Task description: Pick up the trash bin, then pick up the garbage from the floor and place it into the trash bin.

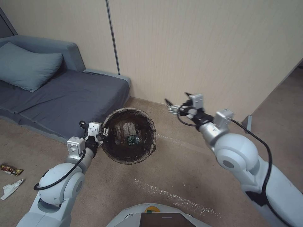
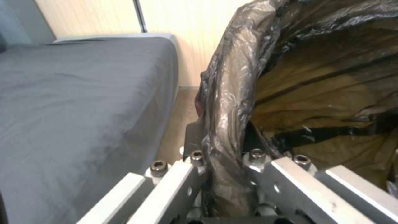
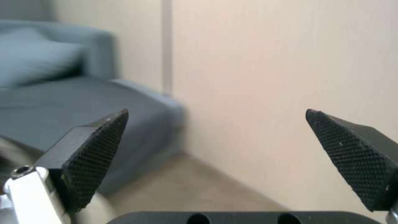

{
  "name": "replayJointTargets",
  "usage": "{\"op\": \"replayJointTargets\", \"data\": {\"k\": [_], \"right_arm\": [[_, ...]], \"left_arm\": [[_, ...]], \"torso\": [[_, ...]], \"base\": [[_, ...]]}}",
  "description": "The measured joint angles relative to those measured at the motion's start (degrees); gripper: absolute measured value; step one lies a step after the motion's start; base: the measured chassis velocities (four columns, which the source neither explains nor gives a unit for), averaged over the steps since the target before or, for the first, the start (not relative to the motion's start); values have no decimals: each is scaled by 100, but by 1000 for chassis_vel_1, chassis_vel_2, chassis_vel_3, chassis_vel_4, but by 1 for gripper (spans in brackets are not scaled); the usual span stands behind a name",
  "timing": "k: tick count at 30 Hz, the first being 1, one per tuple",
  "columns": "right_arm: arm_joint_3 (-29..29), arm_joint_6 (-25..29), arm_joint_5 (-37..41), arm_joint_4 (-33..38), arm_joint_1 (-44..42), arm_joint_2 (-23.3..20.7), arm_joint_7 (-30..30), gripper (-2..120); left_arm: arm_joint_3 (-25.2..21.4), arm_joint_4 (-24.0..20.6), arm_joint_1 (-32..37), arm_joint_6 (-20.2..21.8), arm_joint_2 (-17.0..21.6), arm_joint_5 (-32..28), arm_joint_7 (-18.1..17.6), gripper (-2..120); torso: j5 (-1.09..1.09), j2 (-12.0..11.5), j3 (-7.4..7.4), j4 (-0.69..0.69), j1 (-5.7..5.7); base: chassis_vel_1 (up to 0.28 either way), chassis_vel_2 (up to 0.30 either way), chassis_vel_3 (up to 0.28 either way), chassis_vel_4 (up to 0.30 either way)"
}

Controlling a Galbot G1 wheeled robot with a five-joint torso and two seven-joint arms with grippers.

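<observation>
The trash bin, round and lined with a dark bag, hangs above the floor beside the sofa. My left gripper is shut on its near-left rim; in the left wrist view the jaws of this gripper pinch the bag-covered rim. Inside the bin lie a small clear bottle and something pale. My right gripper is held up right of the bin, open and holding nothing, with its black pads wide apart. A striped wrapper and crumpled white paper lie on the carpet at far left.
A grey sofa with a blue-grey pillow stands left of the bin, close to it. A beige wall runs behind. My base shows at the bottom edge. Open carpet lies between the arms.
</observation>
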Motion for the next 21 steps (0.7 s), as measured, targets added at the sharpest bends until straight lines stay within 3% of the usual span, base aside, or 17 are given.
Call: {"op": "replayJointTargets", "data": {"k": [3,4,6,7,8,12,15,21], "right_arm": [[748,656,-936,-130,-1016,475,-386,100],[748,656,-936,-130,-1016,475,-386,100],[1065,1215,-1502,-295,-1397,884,-497,100],[1210,1623,-2003,-415,-1669,1288,-524,100],[1210,1623,-2003,-415,-1669,1288,-524,100],[1247,2076,-2637,-462,-2231,2039,-457,100],[1204,2304,-2969,-520,-2447,2345,-427,100],[1089,2683,-3390,-666,-2622,2706,-435,100]], "left_arm": [[-45,-76,67,-9,-1,16,1,0],[-45,-76,67,-9,-1,16,1,0],[-58,-121,98,-22,-40,44,3,0],[-64,-139,127,-39,-95,80,-1,0],[-64,-139,127,-39,-95,80,-1,0],[-47,-137,177,-106,-158,201,-9,0],[-27,-123,178,-135,-173,238,-13,0],[-5,-101,184,-191,-223,292,-18,0]], "torso": [[-2,0,0,-2,0],[-2,0,0,-2,0],[-2,0,0,1,0],[0,0,0,1,0],[0,0,0,1,0],[-2,0,0,1,0],[-4,0,0,1,0],[-3,0,0,2,0]], "base": [[0,0,0,0],[0,0,0,0],[0,0,0,0],[0,0,0,0],[0,0,0,0],[0,0,0,0],[0,0,0,0],[0,0,0,0]]}}
